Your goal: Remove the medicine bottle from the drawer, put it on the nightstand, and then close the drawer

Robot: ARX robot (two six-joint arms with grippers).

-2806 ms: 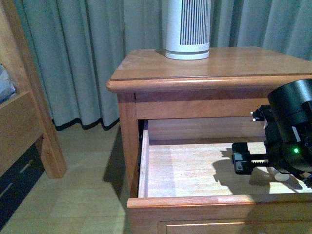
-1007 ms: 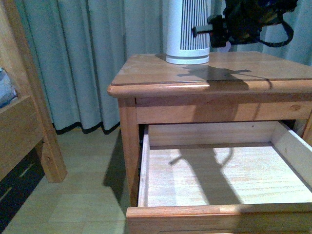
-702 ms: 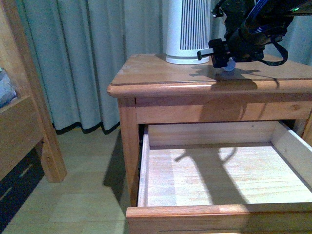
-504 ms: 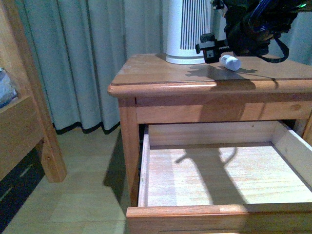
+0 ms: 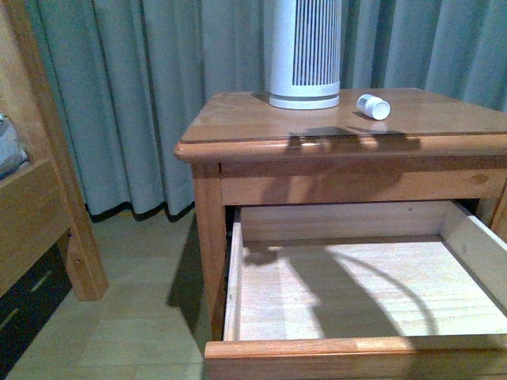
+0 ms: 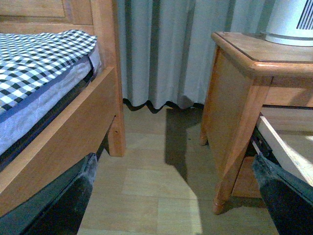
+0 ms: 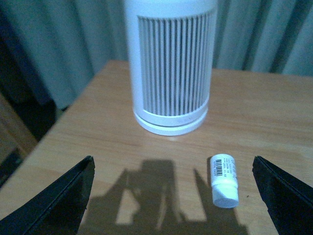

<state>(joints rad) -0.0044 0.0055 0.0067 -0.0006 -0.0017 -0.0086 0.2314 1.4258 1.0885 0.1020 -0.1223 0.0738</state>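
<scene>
The medicine bottle [image 5: 373,106] lies on its side on the nightstand [image 5: 238,119] top, right of the white tower; it also shows in the right wrist view [image 7: 224,179], cap towards the camera. The drawer [image 5: 356,289] stands pulled out, its pale interior bare. My right gripper [image 7: 173,196] is open above the nightstand top, jaws wide apart, with the bottle lying between them and touched by neither. My left gripper [image 6: 173,196] is open and empty, held up high, facing the floor between bed and nightstand. Neither arm shows in the front view.
A tall white slatted tower [image 5: 305,51] stands at the back of the nightstand top. A lighter wooden bed frame [image 5: 36,190] with a checked cover [image 6: 34,58] is to the left. Grey-green curtains [image 5: 142,87] hang behind. Bare wood-look floor [image 6: 156,186] lies between bed and nightstand.
My right gripper carried the bottle up from the drawer to the nightstand top, let it go there on its side, and has drawn back out of the front view.
</scene>
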